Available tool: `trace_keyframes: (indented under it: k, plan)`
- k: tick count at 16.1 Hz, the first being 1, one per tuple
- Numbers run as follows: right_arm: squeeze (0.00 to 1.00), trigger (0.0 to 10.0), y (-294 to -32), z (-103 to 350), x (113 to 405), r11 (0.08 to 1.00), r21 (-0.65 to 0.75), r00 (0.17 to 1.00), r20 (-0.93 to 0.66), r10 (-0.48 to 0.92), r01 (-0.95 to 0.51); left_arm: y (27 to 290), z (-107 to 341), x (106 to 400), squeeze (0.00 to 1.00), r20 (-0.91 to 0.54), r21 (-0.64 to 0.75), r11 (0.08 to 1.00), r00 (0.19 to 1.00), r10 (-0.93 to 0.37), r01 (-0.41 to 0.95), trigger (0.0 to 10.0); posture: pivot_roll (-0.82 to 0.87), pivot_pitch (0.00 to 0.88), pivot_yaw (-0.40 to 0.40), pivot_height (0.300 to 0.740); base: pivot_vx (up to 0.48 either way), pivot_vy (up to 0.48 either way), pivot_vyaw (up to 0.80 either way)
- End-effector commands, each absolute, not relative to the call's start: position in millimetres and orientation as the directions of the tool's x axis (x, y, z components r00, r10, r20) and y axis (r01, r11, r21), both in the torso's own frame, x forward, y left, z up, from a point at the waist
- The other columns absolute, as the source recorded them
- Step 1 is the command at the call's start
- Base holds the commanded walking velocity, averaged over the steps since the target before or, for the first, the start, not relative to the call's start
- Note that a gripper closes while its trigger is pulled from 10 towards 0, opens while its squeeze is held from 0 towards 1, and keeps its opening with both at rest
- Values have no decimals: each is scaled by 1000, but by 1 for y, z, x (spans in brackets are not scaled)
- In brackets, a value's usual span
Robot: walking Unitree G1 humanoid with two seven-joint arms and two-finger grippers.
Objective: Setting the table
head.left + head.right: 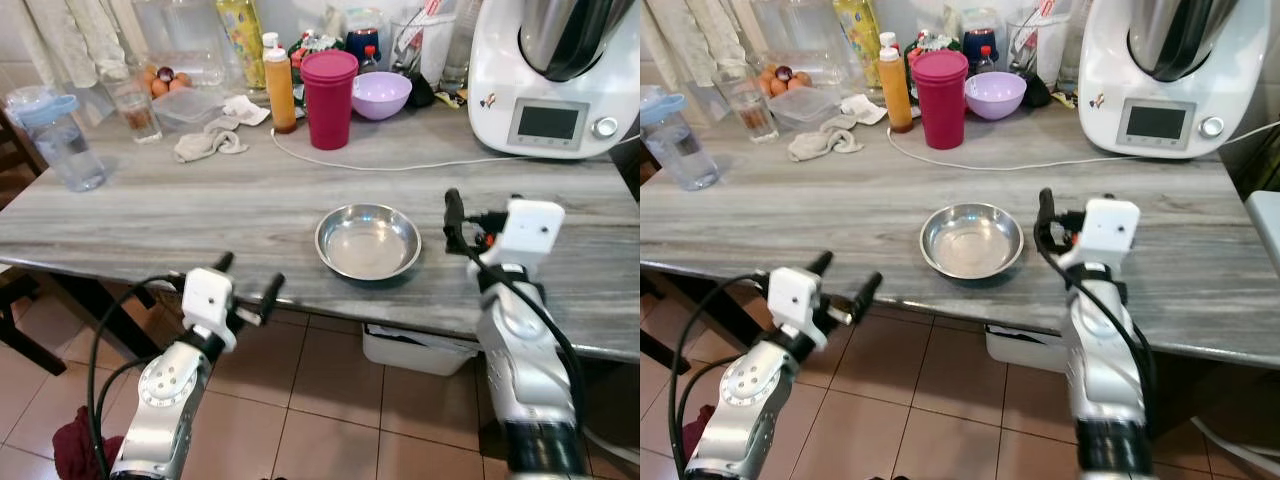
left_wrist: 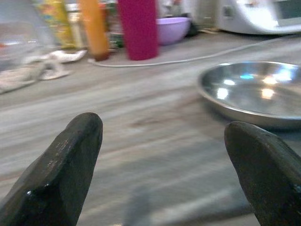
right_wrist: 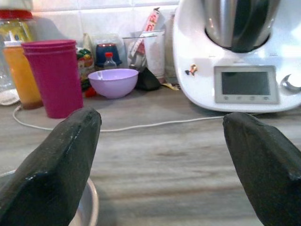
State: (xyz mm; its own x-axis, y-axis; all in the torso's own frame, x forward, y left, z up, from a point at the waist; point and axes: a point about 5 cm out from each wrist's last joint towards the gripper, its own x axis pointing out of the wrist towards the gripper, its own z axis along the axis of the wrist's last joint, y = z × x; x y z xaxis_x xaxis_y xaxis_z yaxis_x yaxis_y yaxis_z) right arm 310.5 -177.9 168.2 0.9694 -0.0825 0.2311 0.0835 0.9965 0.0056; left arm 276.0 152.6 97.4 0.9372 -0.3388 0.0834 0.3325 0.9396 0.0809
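The steel bowl (image 1: 368, 241) is placed near the desk's (image 1: 230, 200) front edge. Both end effectors are spread wide and empty: the left end effector (image 1: 248, 277) at the front edge, the right end effector (image 1: 453, 222) just beside the bowl. The rim should be approached level and gripped squarely.

food processor (image 1: 553, 75): white, far beyond the right claw (image 1: 455, 222)
white cable (image 1: 400, 165): across the counter (image 1: 200, 210)
crumpled cloth (image 1: 210, 143): far from the left claw (image 1: 248, 277)
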Motion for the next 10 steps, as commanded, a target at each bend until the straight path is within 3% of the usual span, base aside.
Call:
trace_keyframes:
  k: [1,3,4,5,7,10]
  plan:
    - [1000,10000,-176,174,305,997,-16,966,251,-67,73,159,99,279,0,79,95,957,956,-282,275,10000,-224,73,72,740,0,0,0]
    - [1000,10000,-182,173,289,994,-35,965,246,-94,106,166,100,280,0,79,105,977,978,-192,183,10000,-230,75,77,740,0,0,0]
    - [243,10000,-185,170,282,992,-51,968,229,-99,114,168,100,280,0,75,101,983,984,-160,152,10000,-230,75,77,740,0,0,0]
    - [0,10000,-185,165,279,992,-58,974,205,-99,114,169,99,280,0,70,99,985,987,-146,139,10000,-231,76,80,740,0,0,0]
    - [0,10000,-186,159,277,992,-54,980,171,-99,110,169,99,281,0,70,106,986,988,-140,132,10000,-231,76,80,740,0,0,-231]
    - [0,10000,-183,164,278,993,-57,981,173,-90,101,168,99,283,0,68,117,989,993,-100,92,10000,-230,74,76,740,0,0,-694]
